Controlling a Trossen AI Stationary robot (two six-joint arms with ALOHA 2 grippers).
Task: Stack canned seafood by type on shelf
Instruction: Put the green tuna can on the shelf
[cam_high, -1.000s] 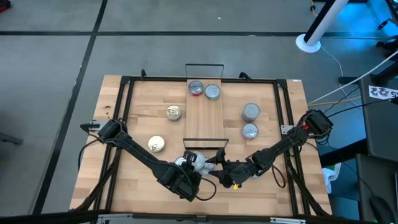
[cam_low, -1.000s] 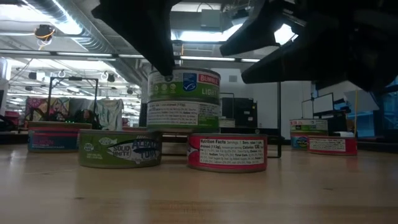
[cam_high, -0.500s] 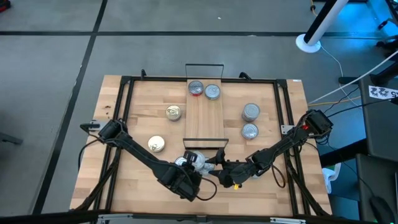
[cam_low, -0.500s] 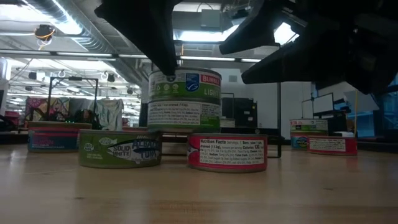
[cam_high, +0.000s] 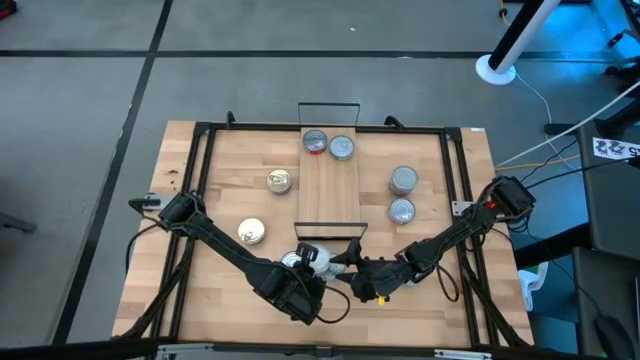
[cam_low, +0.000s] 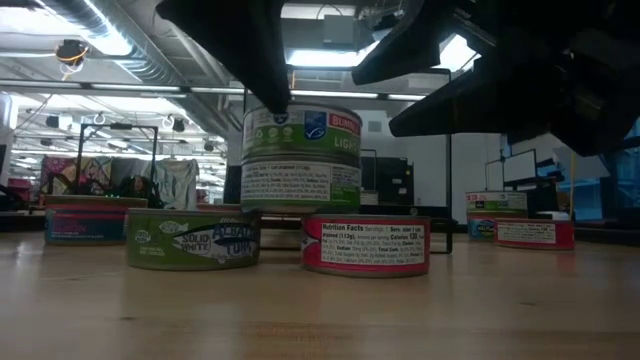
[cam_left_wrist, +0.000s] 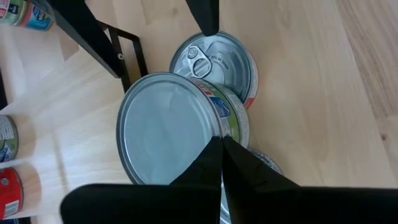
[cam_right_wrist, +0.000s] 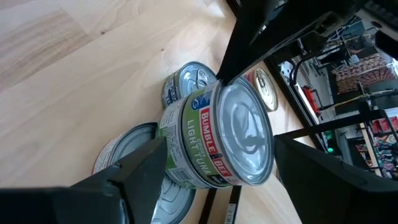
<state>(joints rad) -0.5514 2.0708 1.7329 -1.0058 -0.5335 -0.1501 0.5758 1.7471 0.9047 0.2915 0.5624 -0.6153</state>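
canned seafood: most tins are still loose on the tabletop (cam_high: 440, 160). Two sit at the far end of the shelf (cam_high: 328, 190), two on the right side, two on the left, plus the cluster at the shelf's near end.
what changed: the green-label tin (cam_low: 300, 158) has come up a touch in the low view over the last second and shifted slightly right, so the lift is actually happening, just slowly.
green-label tin: stacked on another tin, above the red-label tin (cam_low: 365, 244) and just in front of the shelf's near wire frame.
left claw (cam_left_wrist: 219, 146): clamped shut on the green-label tin's rim, fingers pinched tight at the edge of the lid.
right claw (cam_right_wrist: 217, 162): spread wide around the same tin, touching nothing as far as I can tell, so it looks like a handover or a steadying catch.
what it means: my guess is this tin is next for the shelf, and a rim pinch looks kinda sketchy for slipping.
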